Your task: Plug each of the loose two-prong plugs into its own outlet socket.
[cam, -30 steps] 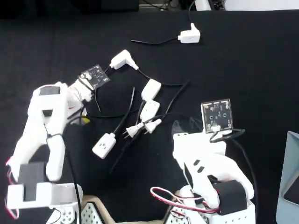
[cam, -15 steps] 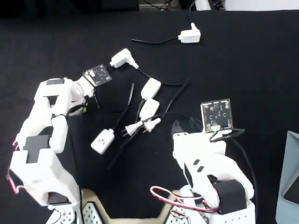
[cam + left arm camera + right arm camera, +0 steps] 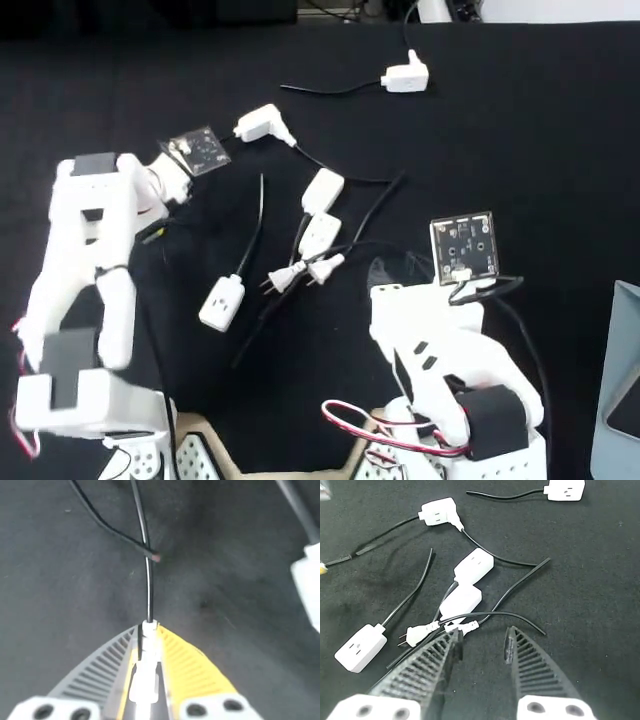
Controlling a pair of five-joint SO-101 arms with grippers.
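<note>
Job judged partly done: plugs seated in the angled socket and the far socket. Loose near the middle of the table point(image 3: 540, 160), prongs bare and cords crossed: first plug point(image 3: 283, 279) and second plug point(image 3: 326, 267), lying just beside each other.

Scattered around them, only the far and angled ones with a plug in them: far socket point(image 3: 405, 75) by the far edge; angled socket point(image 3: 260, 125) toward the far left corner; middle socket point(image 3: 322, 190) and second middle socket point(image 3: 318, 235) end to end just beyond the plugs, touching or nearly so; near socket point(image 3: 222, 303) closest to the near edge.

Right tool point(image 3: 482, 640) partly open and holding nothing, poised on the near side of the two plugs. Left tool point(image 3: 148, 630), toward the table's left edge, pressed together on a white cord end point(image 3: 145, 680), with a black cord point(image 3: 148, 590) leading straight out from between the tips. Plug or not, impossible to tell.

Left to do, on this evidence: the two loose plugs. Grip a plug, line up its prongs with a socket, push home, then repeat for the other.
</note>
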